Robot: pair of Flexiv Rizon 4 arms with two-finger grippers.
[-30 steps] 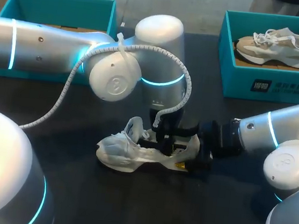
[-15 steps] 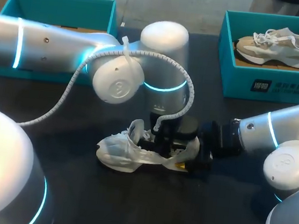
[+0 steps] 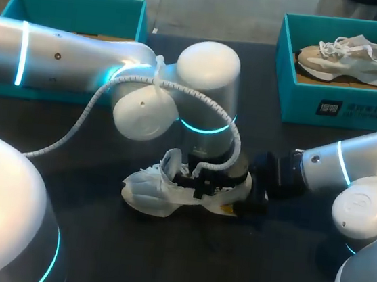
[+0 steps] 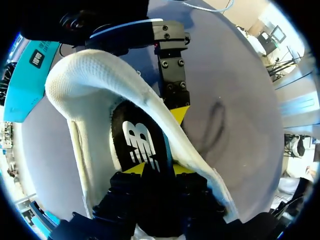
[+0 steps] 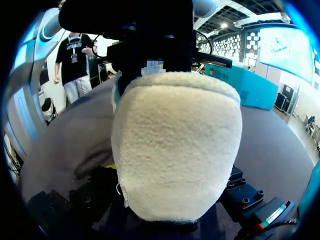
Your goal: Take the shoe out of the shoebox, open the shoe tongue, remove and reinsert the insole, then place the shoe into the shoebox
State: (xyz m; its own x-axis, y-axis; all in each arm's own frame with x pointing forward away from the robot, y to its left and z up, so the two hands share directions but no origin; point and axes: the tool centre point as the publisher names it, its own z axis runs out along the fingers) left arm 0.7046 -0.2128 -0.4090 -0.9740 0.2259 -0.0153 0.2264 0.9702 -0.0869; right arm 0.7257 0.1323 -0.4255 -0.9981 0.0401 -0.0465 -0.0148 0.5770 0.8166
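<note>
At the far left an open teal shoebox (image 3: 74,11) is sitting at the back of the worktop (image 3: 161,260), partly behind my left arm. That arm is reaching down into the white shoe (image 3: 143,192), which is lying outside both boxes in the middle of the worktop, toe to the left. Inside it, the left pincer (image 4: 156,169) appears to be pinching the black insole (image 4: 136,142), one tip on its printed face and one beyond its teal edge, though the cramped wrist view is leaving this uncertain. At the heel, the right pincer (image 3: 232,204) is clamping the shoe's padded back from both sides. Further right, a second teal shoebox (image 3: 342,107) is holding a beige sneaker (image 3: 348,57).

The step in hand, I judge, is the insole work. Doing it well is calling for a slow pull or push along the shoe's length, with the insole lying flat rather than buckling against the collar. Meanwhile the right pincer is bracing the heel so the shoe is neither sliding nor tipping.
</note>
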